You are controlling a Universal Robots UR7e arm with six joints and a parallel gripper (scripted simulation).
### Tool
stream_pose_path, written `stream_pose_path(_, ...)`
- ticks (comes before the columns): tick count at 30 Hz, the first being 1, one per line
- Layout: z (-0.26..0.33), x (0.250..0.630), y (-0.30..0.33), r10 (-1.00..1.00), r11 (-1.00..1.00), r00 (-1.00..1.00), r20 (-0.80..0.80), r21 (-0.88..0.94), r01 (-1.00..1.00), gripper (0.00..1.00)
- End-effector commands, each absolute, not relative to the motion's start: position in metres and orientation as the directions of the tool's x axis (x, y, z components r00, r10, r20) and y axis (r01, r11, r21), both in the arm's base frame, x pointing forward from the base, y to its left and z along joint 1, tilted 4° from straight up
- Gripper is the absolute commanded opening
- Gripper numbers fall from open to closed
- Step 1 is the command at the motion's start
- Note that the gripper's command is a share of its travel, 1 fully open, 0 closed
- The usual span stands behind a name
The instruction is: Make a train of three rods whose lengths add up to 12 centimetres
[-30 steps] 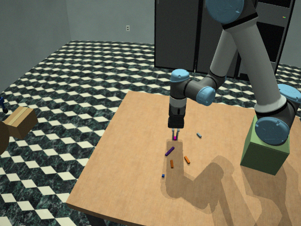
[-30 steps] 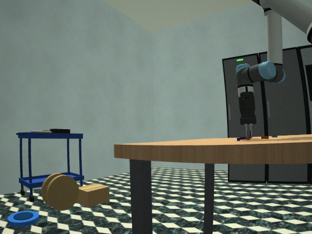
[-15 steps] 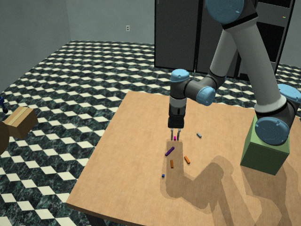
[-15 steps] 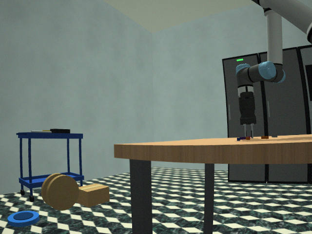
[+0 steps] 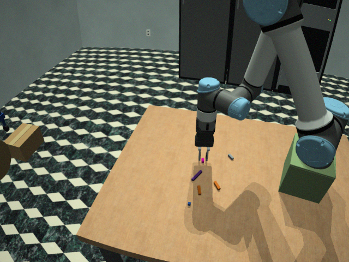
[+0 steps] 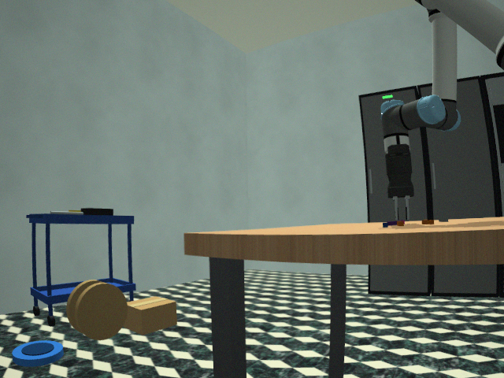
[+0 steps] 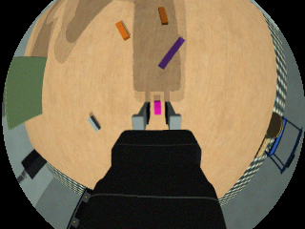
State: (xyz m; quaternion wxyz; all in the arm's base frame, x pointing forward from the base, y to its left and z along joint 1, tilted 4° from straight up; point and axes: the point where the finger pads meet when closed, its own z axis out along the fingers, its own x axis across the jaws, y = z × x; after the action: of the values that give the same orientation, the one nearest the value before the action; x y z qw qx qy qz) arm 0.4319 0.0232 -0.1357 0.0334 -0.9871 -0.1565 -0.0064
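Note:
My gripper (image 5: 203,157) points straight down over the middle of the table, and its fingers stand open. A short magenta rod (image 5: 202,160) lies between the fingertips with a little space on each side; the wrist view shows it too (image 7: 156,107). A purple rod (image 5: 196,174) lies just in front of it, at an angle. Two orange rods (image 5: 199,189) (image 5: 216,184) lie nearer the front, apart from each other. A small blue rod (image 5: 188,203) lies at the front. A grey rod (image 5: 230,156) lies to the right of the gripper.
A green block (image 5: 307,176) carries the arm's base at the table's right side. Dark cabinets stand behind the table. A cardboard box (image 5: 23,141) lies on the floor to the left.

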Motion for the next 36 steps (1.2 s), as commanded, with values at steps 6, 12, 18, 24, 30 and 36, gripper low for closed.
stream_pose_path(6,-0.104,0.433,0.021,0.309,-0.949,0.951,0.025,-0.062,0.31,0.54)
stream_pose_path(12,-0.077,0.432,0.019,0.309,-0.949,0.951,0.025,-0.062,0.31,0.54)
stream_pose_path(18,-0.061,0.432,0.018,0.309,-0.949,0.951,0.025,-0.062,0.31,0.54)
stream_pose_path(24,-0.056,0.432,0.018,0.309,-0.949,0.951,0.025,-0.062,0.31,0.54)
stream_pose_path(30,-0.056,0.432,0.018,0.309,-0.949,0.951,0.025,-0.062,0.31,1.0)
stream_pose_path(36,-0.056,0.432,0.018,0.309,-0.949,0.951,0.025,-0.062,0.31,1.0)
